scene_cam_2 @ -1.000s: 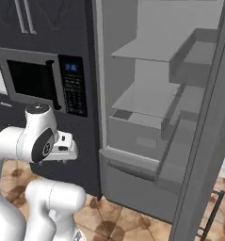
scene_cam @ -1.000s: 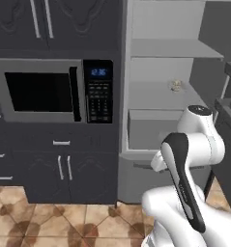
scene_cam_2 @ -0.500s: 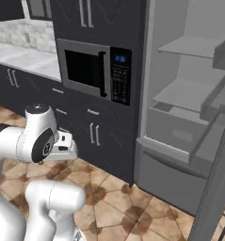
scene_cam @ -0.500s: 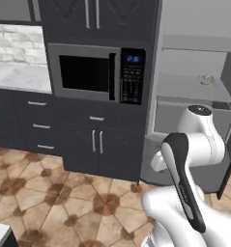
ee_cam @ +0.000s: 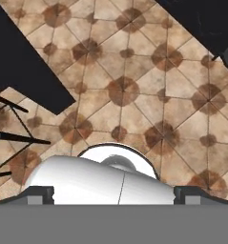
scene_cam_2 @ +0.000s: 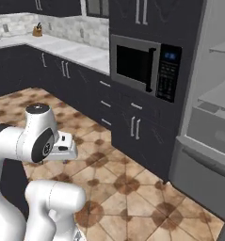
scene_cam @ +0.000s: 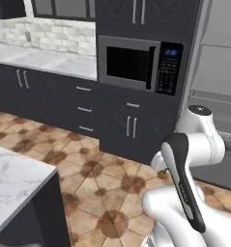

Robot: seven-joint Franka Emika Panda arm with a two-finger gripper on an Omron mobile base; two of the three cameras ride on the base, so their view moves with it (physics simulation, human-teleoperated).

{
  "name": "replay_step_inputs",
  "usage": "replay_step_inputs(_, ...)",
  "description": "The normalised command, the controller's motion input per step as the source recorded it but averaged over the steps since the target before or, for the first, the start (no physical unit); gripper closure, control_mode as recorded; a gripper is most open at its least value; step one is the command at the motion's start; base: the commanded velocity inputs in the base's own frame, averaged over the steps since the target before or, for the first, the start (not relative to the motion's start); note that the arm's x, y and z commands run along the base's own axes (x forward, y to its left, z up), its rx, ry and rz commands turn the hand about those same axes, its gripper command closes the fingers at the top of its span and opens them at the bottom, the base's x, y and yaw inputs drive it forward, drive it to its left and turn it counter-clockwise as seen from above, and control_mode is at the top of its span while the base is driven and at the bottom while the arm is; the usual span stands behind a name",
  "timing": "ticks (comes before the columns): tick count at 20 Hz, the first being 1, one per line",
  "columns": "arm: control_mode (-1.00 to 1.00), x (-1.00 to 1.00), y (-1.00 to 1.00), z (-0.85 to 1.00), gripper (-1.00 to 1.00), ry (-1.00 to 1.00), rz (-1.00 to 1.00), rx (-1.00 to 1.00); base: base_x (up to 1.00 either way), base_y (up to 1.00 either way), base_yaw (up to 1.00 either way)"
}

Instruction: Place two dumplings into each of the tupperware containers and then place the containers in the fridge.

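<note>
The fridge (scene_cam_2: 212,117) stands open at the right edge of both base views: a tall grey appliance with a pale grey inside, flat shelves and a wide front drawer low down. Just beside it, to its left, a black microwave (scene_cam: 138,67) with blue digits sits built into dark cabinets (scene_cam: 112,120). A pale marble surface (scene_cam_2: 76,52) runs off along the wall to the left, and a second marble surface (scene_cam: 13,185) shows at the lower left of the left base view. The hand (ee_cam: 113,193) points down at the brown tiled floor (ee_cam: 134,86), its fingertips set wide apart with nothing between them.
</note>
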Motion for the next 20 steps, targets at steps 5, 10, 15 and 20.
replay_step_inputs(5, 1.0, 0.0, 0.0, 0.0, -1.0, 0.0, 0.0, 0.0, -0.6, 0.12, 0.39)
replay_step_inputs(10, 1.0, 0.0, 0.0, 0.0, -1.0, 0.0, 0.0, 0.0, -0.44, 0.02, 0.36)
replay_step_inputs(15, 1.0, 0.0, 0.0, 0.0, -1.0, 0.0, 0.0, 0.0, -0.12, 0.31, 0.32)
replay_step_inputs(20, 1.0, 0.0, 0.0, 0.0, -1.0, 0.0, 0.0, 0.0, -0.02, 0.38, 0.41)
